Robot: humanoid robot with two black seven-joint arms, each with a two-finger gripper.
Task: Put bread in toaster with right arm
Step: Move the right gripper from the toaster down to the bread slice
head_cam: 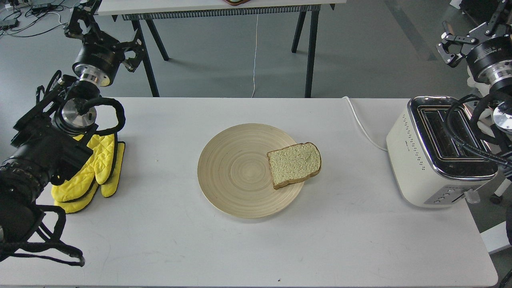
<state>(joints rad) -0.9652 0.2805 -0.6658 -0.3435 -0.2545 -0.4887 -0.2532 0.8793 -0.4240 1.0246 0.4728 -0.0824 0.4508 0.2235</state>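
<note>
Nothing is done yet: the bread (294, 164) lies flat on the right edge of the plate (236, 172), mid-worktop (168, 240), well apart from the toaster (432, 160), whose slots look empty. The right gripper (451, 45) hangs above and behind the toaster, fingers spread, holding nothing. Reach, grasp, carry and insertion all remain.

Single head view, high, facing forward-down over table (160, 248).
</note>
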